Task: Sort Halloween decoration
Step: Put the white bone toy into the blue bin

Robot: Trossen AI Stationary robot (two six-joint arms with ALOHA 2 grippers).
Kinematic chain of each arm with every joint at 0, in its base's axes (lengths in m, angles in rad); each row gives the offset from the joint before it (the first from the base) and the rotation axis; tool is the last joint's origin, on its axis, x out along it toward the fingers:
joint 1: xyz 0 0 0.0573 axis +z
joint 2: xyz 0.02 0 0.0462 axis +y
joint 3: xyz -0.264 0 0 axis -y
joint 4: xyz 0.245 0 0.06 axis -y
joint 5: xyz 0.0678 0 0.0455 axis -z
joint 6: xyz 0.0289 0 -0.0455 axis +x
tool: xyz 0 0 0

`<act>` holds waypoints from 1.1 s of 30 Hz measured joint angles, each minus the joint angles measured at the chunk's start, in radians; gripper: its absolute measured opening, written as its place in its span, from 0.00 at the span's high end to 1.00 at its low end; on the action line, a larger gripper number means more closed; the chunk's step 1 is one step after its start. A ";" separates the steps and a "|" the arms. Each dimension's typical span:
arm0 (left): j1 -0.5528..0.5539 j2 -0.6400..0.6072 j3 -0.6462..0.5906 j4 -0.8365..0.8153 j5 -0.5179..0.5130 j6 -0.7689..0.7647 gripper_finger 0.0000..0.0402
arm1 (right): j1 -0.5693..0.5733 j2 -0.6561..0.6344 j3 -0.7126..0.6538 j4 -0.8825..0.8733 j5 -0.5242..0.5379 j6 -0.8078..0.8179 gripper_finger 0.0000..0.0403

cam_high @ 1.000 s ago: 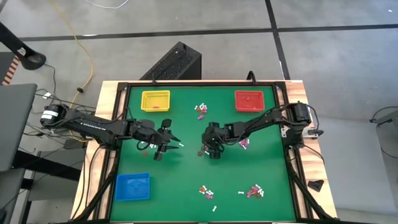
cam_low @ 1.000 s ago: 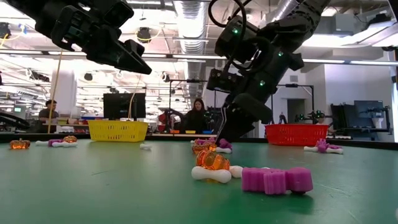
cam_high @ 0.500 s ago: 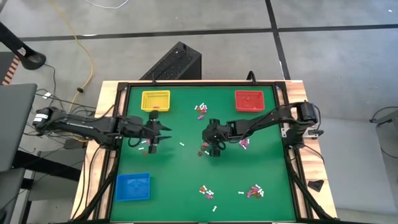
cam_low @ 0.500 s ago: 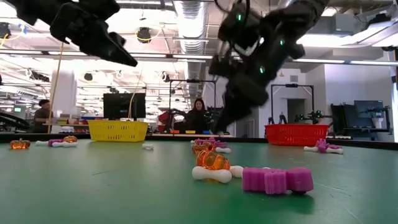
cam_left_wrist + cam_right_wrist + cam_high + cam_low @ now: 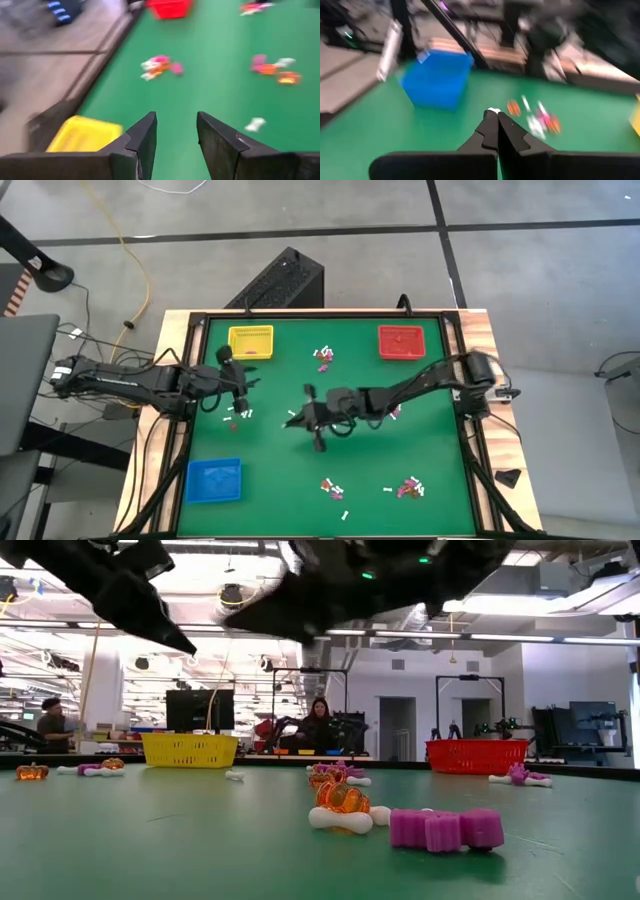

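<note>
Currently the right gripper [image 5: 493, 116], fingers pressed together, pinches a tiny white stick-like trinket [image 5: 493, 110] at its tips, with the square blue plastic tray [image 5: 437, 80] ahead; the left gripper [image 5: 176, 131] hangs part-open and empty

Your green felt-like surface [image 5: 280, 470], black-framed, wooden edge strips either side. Square yellow plastic tray [image 5: 250, 342] at your far left corner, square red plastic tray [image 5: 401, 341] at far right, square blue plastic tray [image 5: 213, 480] at near left. Small white, pink and orange trinkets in loose clusters: one [image 5: 323, 357] between yellow and red trays, one [image 5: 238, 415] left of centre, one [image 5: 333, 489] near front edge, one [image 5: 408, 488] at front right.
</note>
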 joint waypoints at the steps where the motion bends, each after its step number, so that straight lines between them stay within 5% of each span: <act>1: 0.001 0.000 0.000 0.010 -0.043 -0.011 0.68 | 0.003 0.038 0.033 0.034 -0.021 -0.010 0.95; 7: 0.001 -0.003 0.000 0.001 -0.242 -0.048 0.68 | 0.008 0.309 0.343 0.107 -0.221 0.039 0.95; 17: 0.001 -0.003 0.000 -0.023 -0.297 -0.056 0.68 | 0.023 0.635 0.803 0.084 -0.352 0.122 0.94; 33: 0.001 -0.003 0.000 -0.023 -0.278 -0.072 0.68 | 0.018 0.846 1.057 0.049 -0.414 0.320 0.89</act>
